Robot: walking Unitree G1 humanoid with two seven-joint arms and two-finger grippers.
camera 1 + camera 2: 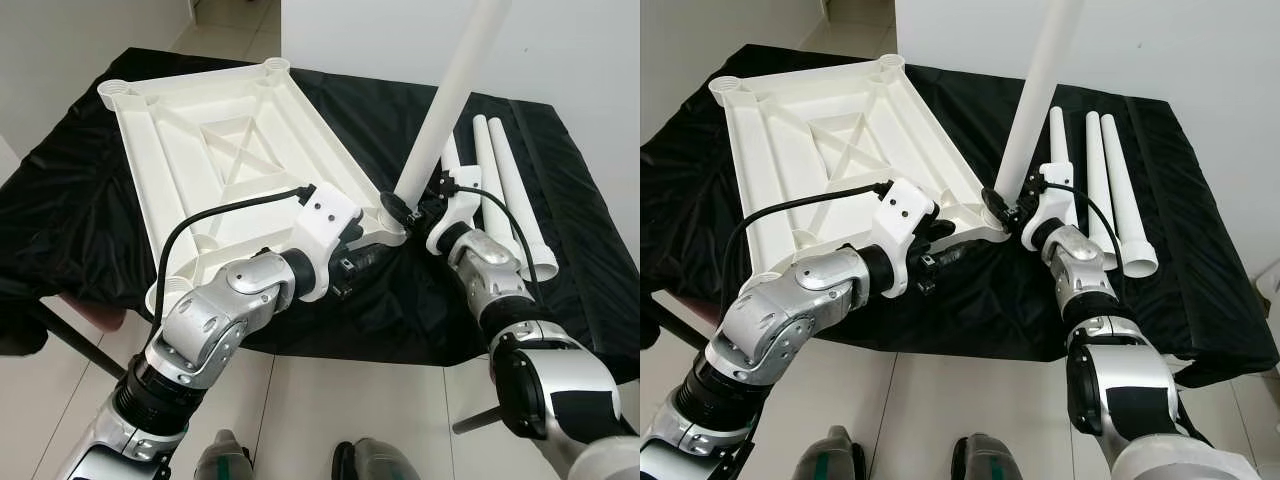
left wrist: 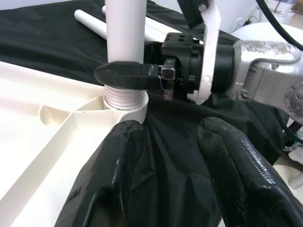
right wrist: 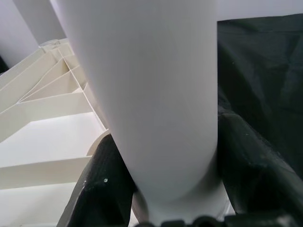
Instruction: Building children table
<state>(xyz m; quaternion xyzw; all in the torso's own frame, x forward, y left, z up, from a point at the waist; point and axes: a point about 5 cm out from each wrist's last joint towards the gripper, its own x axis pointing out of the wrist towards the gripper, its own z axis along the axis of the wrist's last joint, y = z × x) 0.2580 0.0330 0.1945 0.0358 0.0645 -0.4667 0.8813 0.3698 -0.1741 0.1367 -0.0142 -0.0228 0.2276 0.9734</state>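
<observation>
The white plastic tabletop (image 1: 230, 140) lies upside down on a table covered with black cloth. A white leg (image 1: 450, 95) stands tilted in the tabletop's near right corner socket (image 2: 124, 99). My right gripper (image 1: 405, 208) is shut on this leg just above the socket, and in the right wrist view the leg (image 3: 151, 85) sits between both fingers. My left gripper (image 1: 365, 255) is open at the tabletop's near edge beside that corner, fingers (image 2: 128, 142) apart over the cloth with nothing between them. Three spare legs (image 1: 500, 190) lie side by side to the right.
The black cloth (image 1: 80, 200) hangs over the table's front edge just before my body. A white wall rises behind the table. My feet (image 1: 225, 460) stand on pale floor tiles. A dark rod and a reddish object (image 1: 95, 318) are under the table's left side.
</observation>
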